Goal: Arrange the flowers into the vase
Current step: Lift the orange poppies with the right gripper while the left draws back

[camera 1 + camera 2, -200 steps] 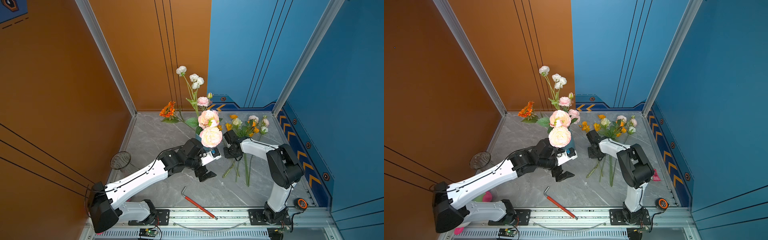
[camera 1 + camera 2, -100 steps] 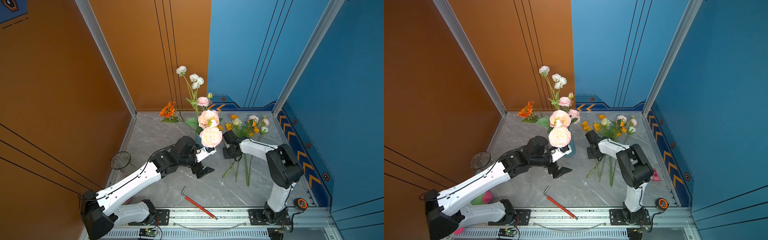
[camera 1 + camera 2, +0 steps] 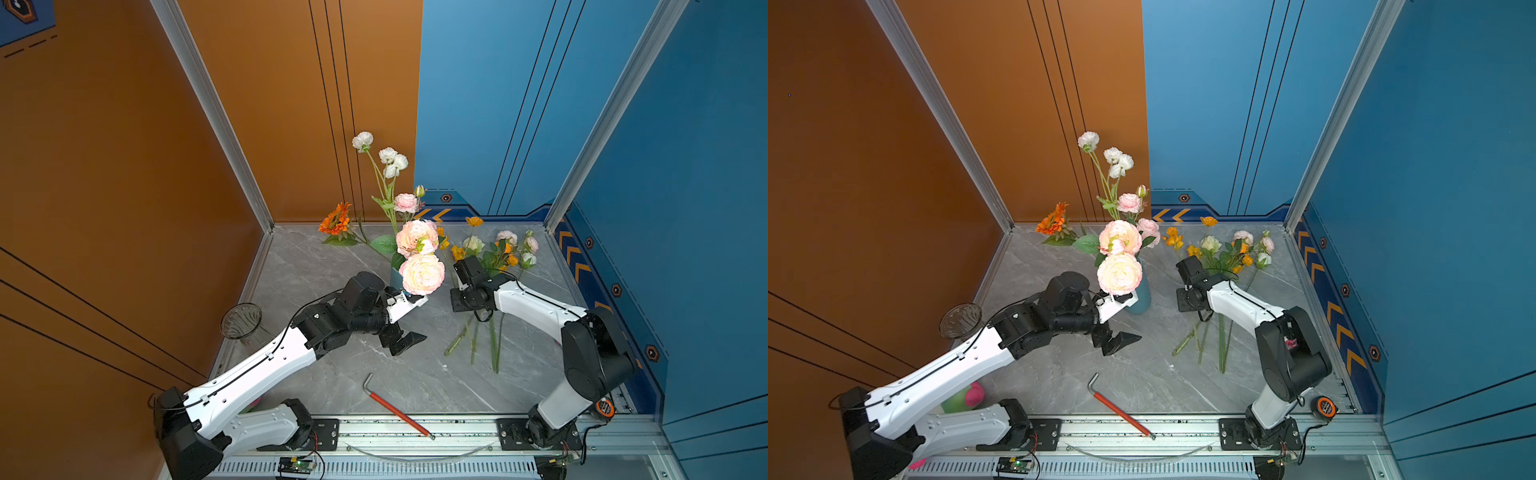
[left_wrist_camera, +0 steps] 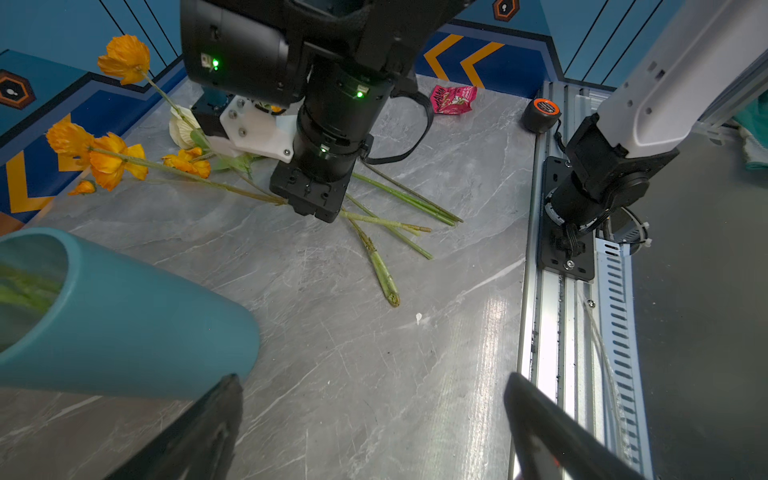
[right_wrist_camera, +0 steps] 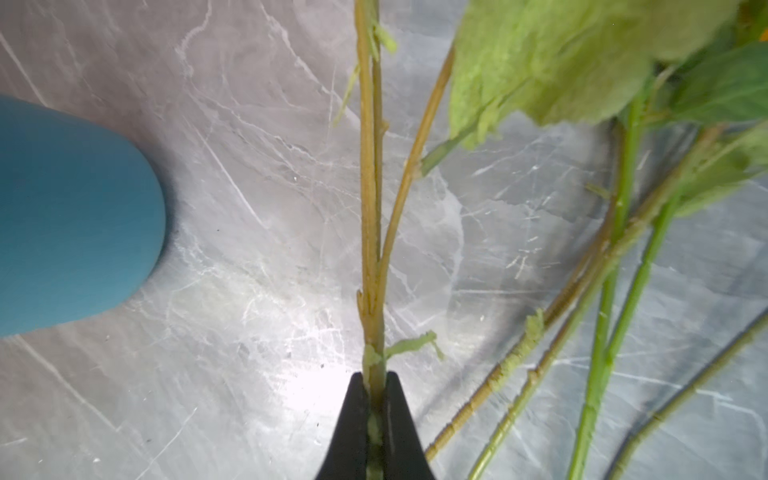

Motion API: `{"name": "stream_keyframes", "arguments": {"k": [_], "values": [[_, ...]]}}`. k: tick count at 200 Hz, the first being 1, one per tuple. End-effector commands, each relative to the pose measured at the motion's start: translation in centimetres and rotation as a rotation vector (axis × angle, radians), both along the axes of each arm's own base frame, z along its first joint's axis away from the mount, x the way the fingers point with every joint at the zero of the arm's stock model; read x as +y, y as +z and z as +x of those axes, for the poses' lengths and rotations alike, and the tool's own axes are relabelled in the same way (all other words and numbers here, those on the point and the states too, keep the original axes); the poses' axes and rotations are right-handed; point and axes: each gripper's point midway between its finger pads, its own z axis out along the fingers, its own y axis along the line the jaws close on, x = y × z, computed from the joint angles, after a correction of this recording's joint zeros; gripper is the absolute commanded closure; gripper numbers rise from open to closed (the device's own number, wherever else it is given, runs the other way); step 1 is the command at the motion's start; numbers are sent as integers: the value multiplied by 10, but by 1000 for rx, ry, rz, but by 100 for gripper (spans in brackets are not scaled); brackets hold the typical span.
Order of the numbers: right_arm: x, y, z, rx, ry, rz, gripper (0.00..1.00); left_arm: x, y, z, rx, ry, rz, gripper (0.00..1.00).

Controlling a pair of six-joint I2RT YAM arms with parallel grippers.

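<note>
On the grey marble tabletop (image 3: 332, 374) we see the right gripper (image 5: 376, 415) pinched tight on one stem (image 5: 371, 208) of the loose flowers (image 3: 494, 249) lying at two o'clock, while the left gripper (image 4: 372, 388) gapes wide and empty beside the teal vase (image 3: 1142, 295) toward twelve.

The grey tabletop (image 3: 332, 374) bears a teal vase (image 3: 1142, 295), loose flowers (image 3: 494, 257), a red hex key (image 3: 395, 409) and a pink wrapper (image 4: 453, 99).

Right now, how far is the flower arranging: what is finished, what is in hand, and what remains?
Done: pink and white flowers stand in the teal cylindrical vase. In hand: the right gripper is shut on the green stem of an orange-bloomed flower being lifted off the grey marble table; the left gripper is open and empty. Left: that flower and several loose stems beside it.
</note>
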Motion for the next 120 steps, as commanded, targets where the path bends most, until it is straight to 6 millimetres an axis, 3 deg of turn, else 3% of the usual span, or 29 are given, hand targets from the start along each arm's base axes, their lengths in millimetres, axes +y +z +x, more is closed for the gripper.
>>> {"name": "stream_keyframes", "arguments": {"k": [1,6,33,65,103,120], "values": [[-3,45,6,-154,-76,102,100,5,20,-1,-23,8,-72,2],[-4,55,5,-187,-91,127,100,9,11,-2,-10,15,-64,2],[-12,119,-7,-402,-162,271,100,21,23,-1,-53,51,-100,2],[-16,191,-35,-671,-160,357,100,33,31,-4,-74,87,-123,2],[-14,257,-60,-909,-89,371,100,51,32,-15,-56,122,-152,2],[3,281,-78,-983,-25,402,100,61,30,-19,-40,146,-176,2]]}}
